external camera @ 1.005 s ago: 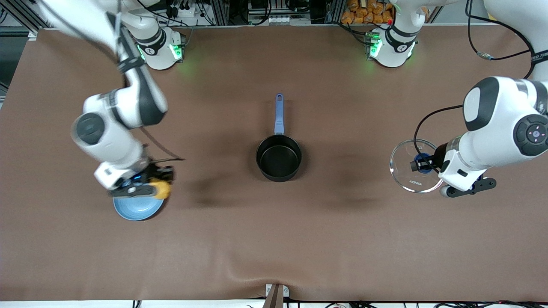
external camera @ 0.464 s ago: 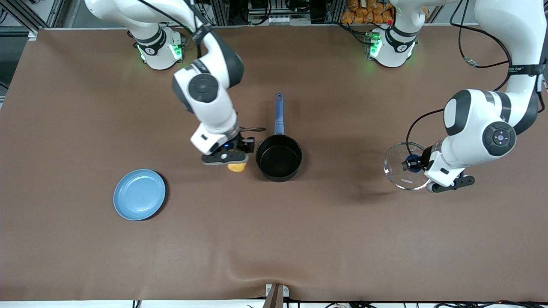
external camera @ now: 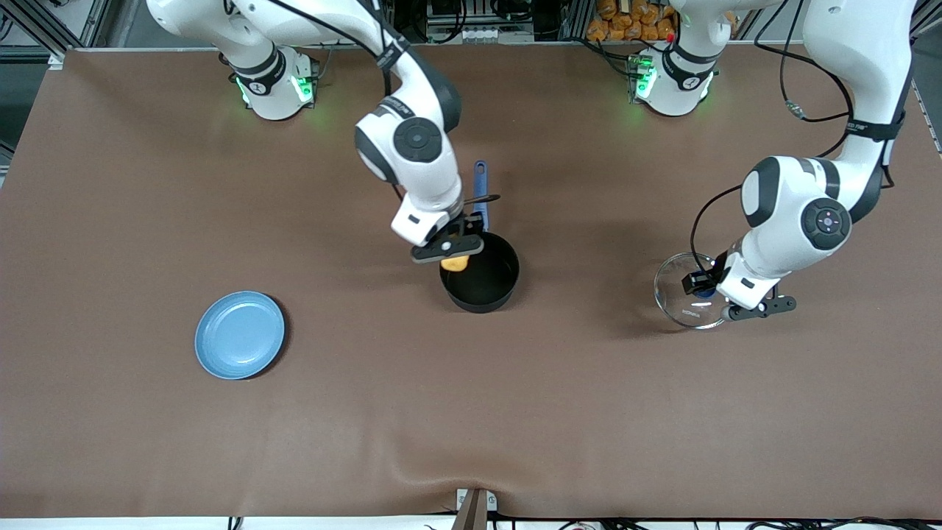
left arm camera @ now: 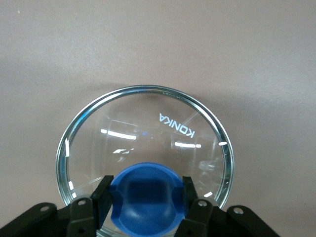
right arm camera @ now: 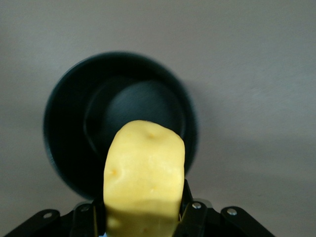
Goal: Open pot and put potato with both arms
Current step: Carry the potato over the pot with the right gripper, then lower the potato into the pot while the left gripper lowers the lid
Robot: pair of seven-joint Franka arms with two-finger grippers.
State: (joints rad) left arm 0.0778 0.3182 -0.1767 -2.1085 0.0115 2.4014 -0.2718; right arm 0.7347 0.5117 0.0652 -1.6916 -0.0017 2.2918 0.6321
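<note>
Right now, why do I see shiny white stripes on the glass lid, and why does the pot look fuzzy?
In the left wrist view, the stripes are lights reflected in the clear lid, held by its blue knob. In the right wrist view, the pot has soft, smeared edges while the potato looks sharp. In the front view, the arms cast soft dark shadows on the brown table.

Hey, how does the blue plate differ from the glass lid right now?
The plate is opaque light blue; the lid is clear glass with a metal rim and a blue knob.
The plate lies flat on the table toward the right arm's end, untouched; the lid is held at the left arm's end, the left pincer shut on its knob.
Both are round, and neither sits on the pot.
</note>
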